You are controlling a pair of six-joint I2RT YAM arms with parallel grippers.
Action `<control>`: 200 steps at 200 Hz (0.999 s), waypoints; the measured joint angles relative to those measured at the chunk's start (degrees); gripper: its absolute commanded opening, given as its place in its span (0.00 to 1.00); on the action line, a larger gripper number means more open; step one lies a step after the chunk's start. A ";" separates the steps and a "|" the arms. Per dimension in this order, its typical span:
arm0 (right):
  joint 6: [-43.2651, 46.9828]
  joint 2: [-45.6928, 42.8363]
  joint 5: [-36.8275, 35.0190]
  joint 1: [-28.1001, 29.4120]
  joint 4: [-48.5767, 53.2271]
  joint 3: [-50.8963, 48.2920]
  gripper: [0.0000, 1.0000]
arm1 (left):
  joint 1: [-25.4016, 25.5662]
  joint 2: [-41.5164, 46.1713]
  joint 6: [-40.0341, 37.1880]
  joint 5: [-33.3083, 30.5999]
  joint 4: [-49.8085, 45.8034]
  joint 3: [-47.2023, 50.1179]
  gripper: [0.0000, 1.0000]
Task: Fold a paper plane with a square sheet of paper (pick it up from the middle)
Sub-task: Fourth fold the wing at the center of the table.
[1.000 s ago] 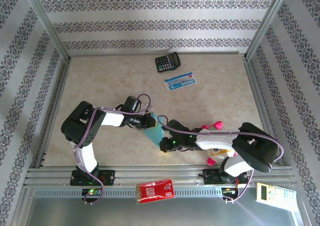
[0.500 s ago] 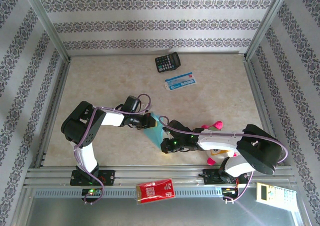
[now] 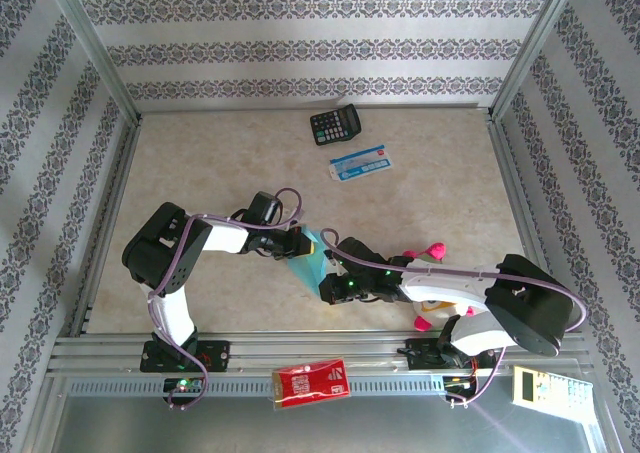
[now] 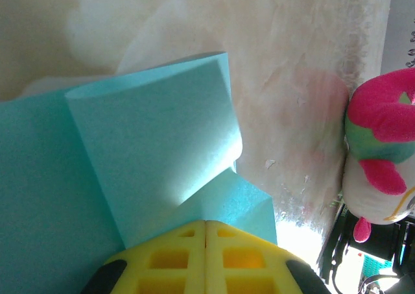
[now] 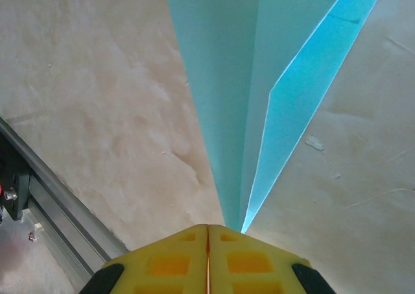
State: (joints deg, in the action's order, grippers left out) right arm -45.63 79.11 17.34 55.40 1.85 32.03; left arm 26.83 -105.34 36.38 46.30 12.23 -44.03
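Pinching the plane (image 3: pixel 310 263) at one end, the left gripper (image 3: pixel 294 245) is clamped fully down on it; the right gripper is shut just above its narrow tip. In the wrist views their yellow, waffle-moulded pads (image 4: pixel 172 260) (image 5: pixel 167 263) meet with paper between only the left gripper's. The plane is thin matte turquoise paper, smooth, with crisp straight creases. One flap curls loosely in the left wrist view. It sits toward 6 o'clock from the middle of the mottled beige table (image 3: pixel 200 173). Its long axis runs from 11 to 5 o'clock, the broad end at the left gripper. It tapers to a narrow layered wedge at the right gripper. A black calculator (image 3: pixel 334 125) and a blue-and-white card (image 3: pixel 360 163) lie at 12 o'clock, and a fuzzy pink-and-white plush (image 3: pixel 430 295) at 4.
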 measured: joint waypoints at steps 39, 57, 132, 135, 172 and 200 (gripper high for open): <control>0.00 2.84 0.00 -0.02 -1.20 0.11 0.08 | 0.00 -0.02 0.00 0.02 0.00 0.00 0.08; 0.02 3.91 0.02 -0.02 -1.36 0.11 0.08 | 0.00 0.00 0.00 0.02 0.00 0.00 0.08; 0.22 6.25 0.04 -0.02 -2.51 0.15 0.08 | 0.00 -0.02 -0.02 0.02 0.00 0.00 0.08; 0.22 6.27 0.02 -0.02 -2.51 0.15 0.08 | 0.00 0.00 -0.02 0.02 0.00 0.00 0.08; 0.17 6.62 0.04 0.00 -2.75 0.15 0.07 | 0.00 0.00 -0.02 0.02 -0.02 0.00 0.08; -0.02 6.64 0.00 0.24 -2.80 0.07 0.06 | 0.00 0.00 -0.02 0.00 -0.04 0.00 0.08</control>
State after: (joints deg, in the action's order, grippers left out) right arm -45.65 85.76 17.34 55.64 -0.95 32.10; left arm 26.83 -105.34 36.36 46.30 12.19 -44.03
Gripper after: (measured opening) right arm 0.070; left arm 0.079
